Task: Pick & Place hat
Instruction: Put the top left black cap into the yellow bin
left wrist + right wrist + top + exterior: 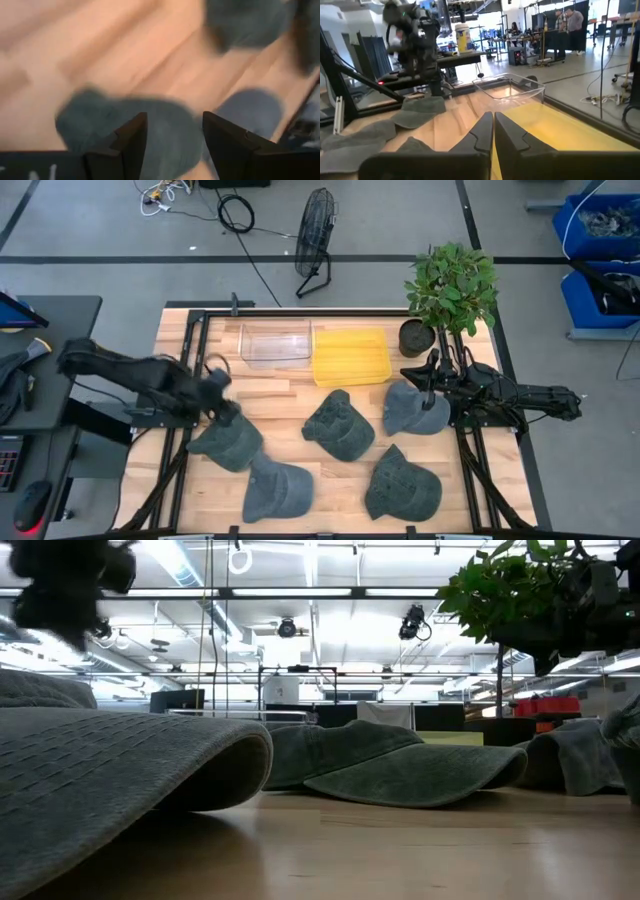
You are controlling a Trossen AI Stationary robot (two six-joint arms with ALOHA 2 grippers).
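Observation:
Several grey-green hats lie flat on the wooden table. My left gripper (222, 402) (172, 117) is open and hangs just above the hat nearest the left edge (228, 442) (95, 117), its fingers pointing down at the crown; the low view shows it well above the hats. My right gripper (412, 372) (493, 116) is shut and waits by the far edge of the right-hand hat (415, 408), pointing toward the table's left. Other hats lie in the middle (340, 425), near left (278, 488) and near right (403, 483).
A clear plastic bin (275, 343) and a yellow bin (350, 355) sit side by side at the table's far edge. A potted plant (450, 290) stands at the far right corner. Bare wood shows between the hats and the bins. People stand far off in the room.

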